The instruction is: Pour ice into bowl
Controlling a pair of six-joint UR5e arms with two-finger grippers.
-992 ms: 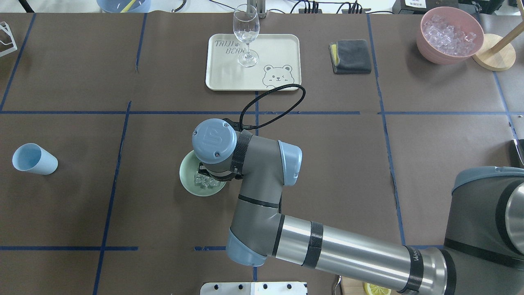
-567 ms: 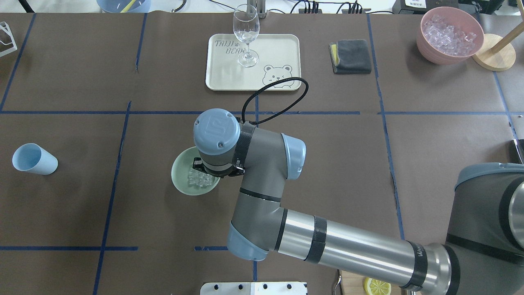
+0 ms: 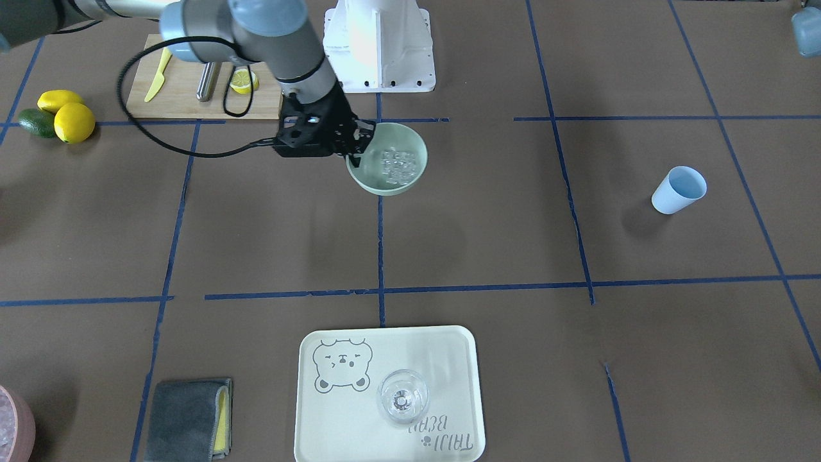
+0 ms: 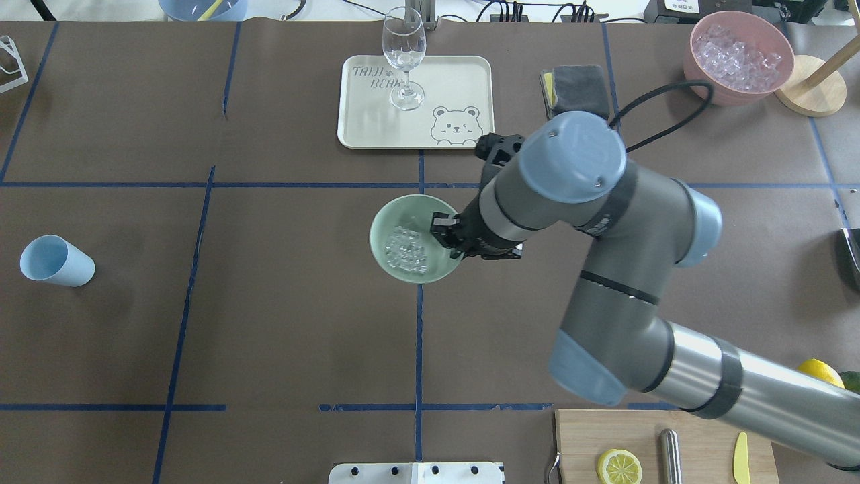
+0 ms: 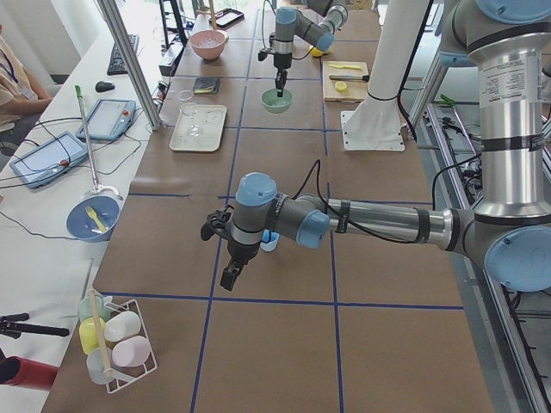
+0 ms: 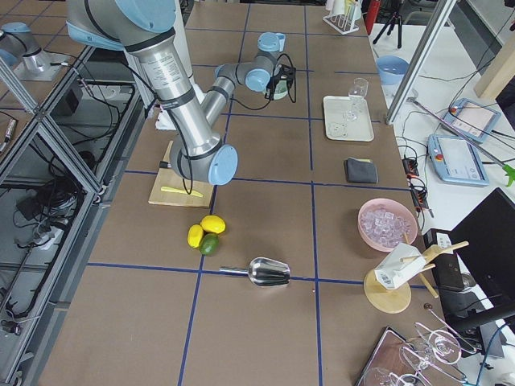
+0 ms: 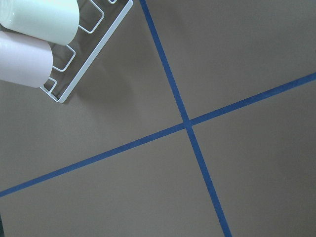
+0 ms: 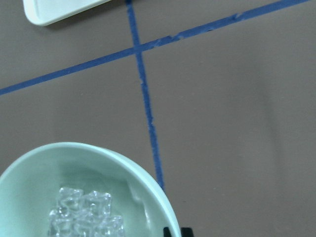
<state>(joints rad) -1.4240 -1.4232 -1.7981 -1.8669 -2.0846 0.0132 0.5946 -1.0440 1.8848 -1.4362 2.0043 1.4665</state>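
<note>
- The right gripper (image 4: pixel 449 236) has its fingers (image 4: pixel 440 223) closed on the right-hand rim of the bowl (image 4: pixel 396 218), one inside the wall and one outside. Pinching the edge leaves the mouth unblocked.
- The ice (image 4: pixel 405 250) lies heaped in the bottom of the bowl, at mid-frame in the overhead view. The pour looks done already, so the grip probably serves to carry or reposition the bowl.
- In the front-facing view a faint shadow lies below the bowl, and it is held well above the table.
- The wrist stands over the bowl's right side, and its cable (image 4: pixel 662 94) arcs toward the upper right.
- The tray (image 4: pixel 463 81) with the wine glass (image 4: pixel 404 60) lies just above the bowl in the overhead view, near the wrist. It is the closest thing to bump.
- The grey cloth (image 4: pixel 578 87) and the pink container (image 4: pixel 738 57) sit at upper right, and the light blue cup (image 4: pixel 55 262) is far left, well apart from the bowl.
- The left gripper (image 5: pixel 229 280) hangs over bare table near a wire rack (image 7: pixel 74 74). I cannot tell whether its fingers are open or closed.
</note>
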